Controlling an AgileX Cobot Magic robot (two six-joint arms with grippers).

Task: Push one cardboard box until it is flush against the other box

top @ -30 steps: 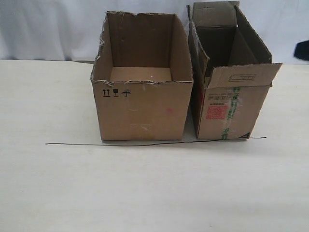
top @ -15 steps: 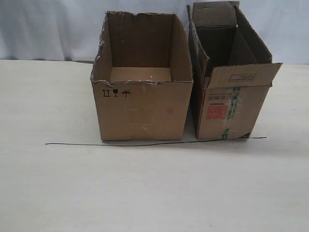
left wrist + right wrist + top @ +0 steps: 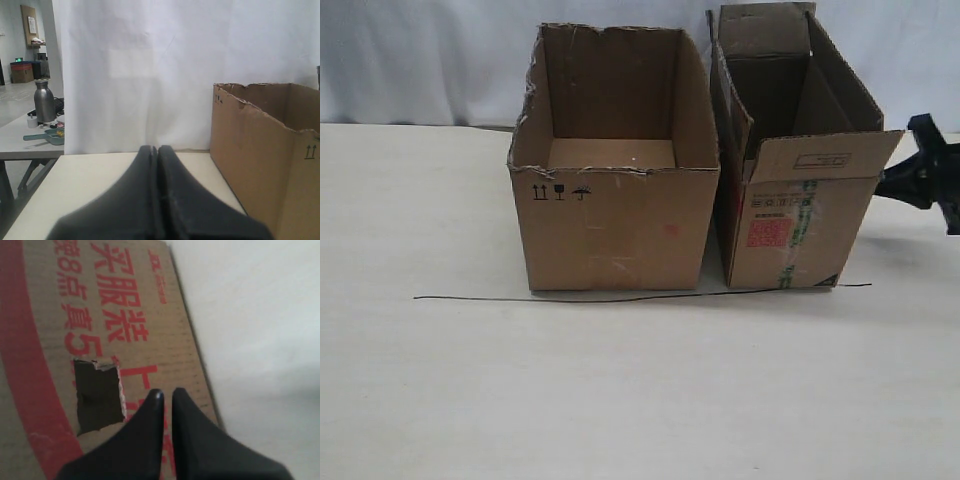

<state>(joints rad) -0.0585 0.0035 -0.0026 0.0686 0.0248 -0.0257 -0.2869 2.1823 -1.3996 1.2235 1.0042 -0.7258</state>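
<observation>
The narrow cardboard box (image 3: 790,225), with upright flaps, a red label and green tape, stands right of the wider torn-topped box (image 3: 615,225); a thin gap shows between them. My right gripper (image 3: 882,184) comes in from the right edge and points at the narrow box's right side, close to the front flap. The right wrist view has its tips (image 3: 167,392) almost together, with nothing between them, right at the red-printed side (image 3: 125,315) beside a hand hole (image 3: 97,392). My left gripper (image 3: 155,148) is shut, well above the table, beside the wider box (image 3: 260,155).
A thin black line (image 3: 620,296) runs across the table along the boxes' front edges. A white curtain hangs behind the table. Past the curtain's edge, the left wrist view shows a side table with a metal bottle (image 3: 45,101).
My right gripper has come into the exterior view from the right edge and now sits level with the narrow box's right side. Neither box has moved.
</observation>
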